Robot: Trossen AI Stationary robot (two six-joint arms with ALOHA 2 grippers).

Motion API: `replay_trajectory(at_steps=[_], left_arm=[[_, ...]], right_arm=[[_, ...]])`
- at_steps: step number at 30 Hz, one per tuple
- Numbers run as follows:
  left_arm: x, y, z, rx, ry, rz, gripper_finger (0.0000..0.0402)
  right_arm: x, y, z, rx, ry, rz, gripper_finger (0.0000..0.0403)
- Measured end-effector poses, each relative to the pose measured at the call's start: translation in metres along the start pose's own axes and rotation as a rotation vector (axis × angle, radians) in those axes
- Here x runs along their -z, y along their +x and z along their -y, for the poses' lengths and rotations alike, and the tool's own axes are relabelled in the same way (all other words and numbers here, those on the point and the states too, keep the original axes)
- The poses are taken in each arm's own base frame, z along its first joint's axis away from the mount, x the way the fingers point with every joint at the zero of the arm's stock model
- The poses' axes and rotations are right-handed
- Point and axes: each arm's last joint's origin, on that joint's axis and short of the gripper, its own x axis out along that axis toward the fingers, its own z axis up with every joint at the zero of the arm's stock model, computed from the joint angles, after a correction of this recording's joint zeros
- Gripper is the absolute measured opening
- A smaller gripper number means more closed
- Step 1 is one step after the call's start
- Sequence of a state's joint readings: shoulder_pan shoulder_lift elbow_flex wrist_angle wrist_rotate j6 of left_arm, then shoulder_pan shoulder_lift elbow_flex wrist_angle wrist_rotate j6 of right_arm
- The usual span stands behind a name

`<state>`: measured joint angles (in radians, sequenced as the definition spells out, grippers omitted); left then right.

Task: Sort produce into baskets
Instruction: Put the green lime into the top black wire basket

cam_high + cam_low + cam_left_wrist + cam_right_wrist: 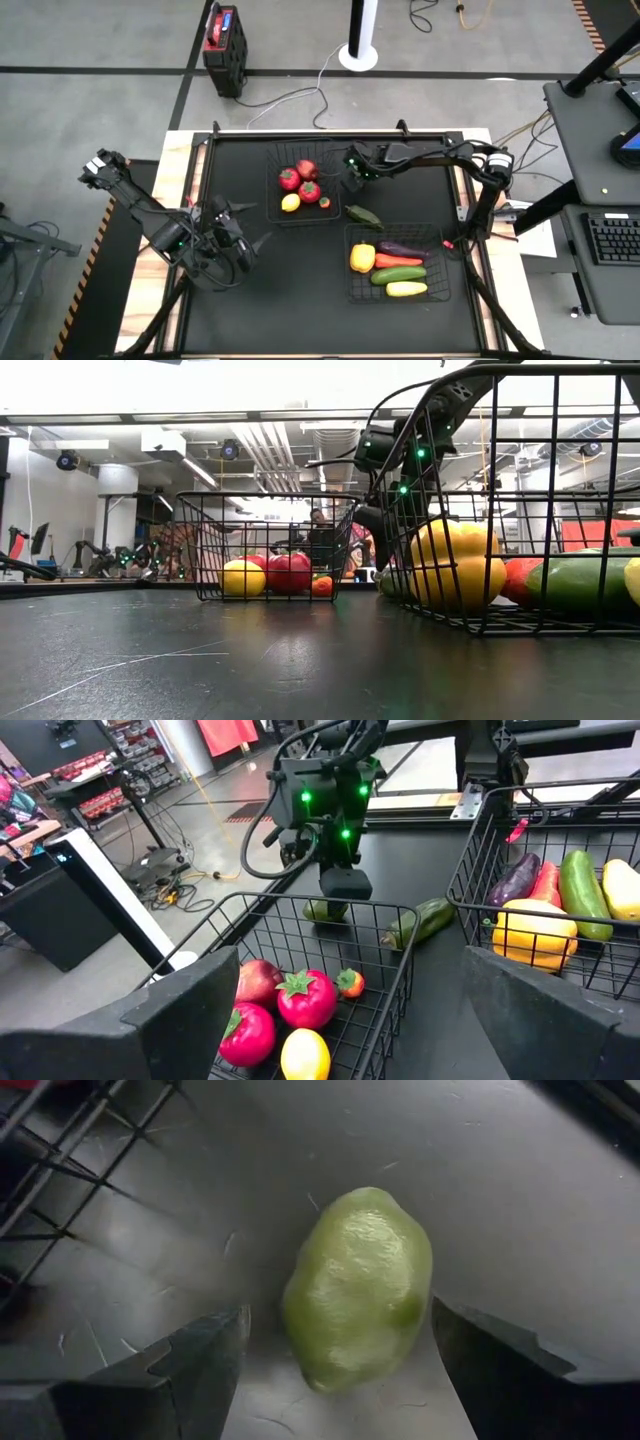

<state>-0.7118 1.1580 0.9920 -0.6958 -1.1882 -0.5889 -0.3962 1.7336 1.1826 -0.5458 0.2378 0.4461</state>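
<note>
Right gripper: the right gripper (338,1355) hangs low over the mat, its fingers (170,1370) spread wide on either side of a pale green, lime-like fruit (358,1287), neither finger touching it.
Lime-like fruit: it lies on the black mat (300,300) just outside the upper basket, off that basket's right side.
Left gripper: the left gripper (330,1020) is released, its dark fingers apart, holding nothing; it waits over the mat's left part, facing the upper basket.
Upper basket: the black wire-grid basket (281,215) holds one red apple-like fruit (307,169), two red tomatoes (309,192), a yellow lemon (290,203) and a small red strawberry-like piece (325,204).
Loose pepper: a dark green pepper (364,214) lies on the mat between the two baskets, touching neither as far as the high view shows.
Lower basket: the second wire basket (440,292) carries a yellow bell pepper (362,258), a dark purple eggplant (400,249), an orange carrot (398,261), a green cucumber (398,274) and a yellow squash-like piece (405,289), packed side by side.
Background: a person (320,538) shows in the room beyond the table.
</note>
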Motion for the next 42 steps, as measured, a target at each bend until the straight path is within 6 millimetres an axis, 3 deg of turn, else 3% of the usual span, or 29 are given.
replay_trajectory(at_steps=[21, 37, 42], left_arm=[[0.0, 0.0, 0.0, 0.001, -0.001, -0.001, 0.0362], [0.0, 0.0, 0.0, 0.002, 0.0, -0.001, 0.0362], [0.0, 0.0, 0.0, 0.002, 0.0, -0.001, 0.0362]], right_arm=[[0.01, 0.01, 0.003, 0.02, 0.01, 0.018, 0.0297], [0.012, 0.011, 0.004, 0.024, 0.015, 0.009, 0.0219], [0.009, -0.003, 0.007, 0.026, 0.007, 0.005, 0.0217]])
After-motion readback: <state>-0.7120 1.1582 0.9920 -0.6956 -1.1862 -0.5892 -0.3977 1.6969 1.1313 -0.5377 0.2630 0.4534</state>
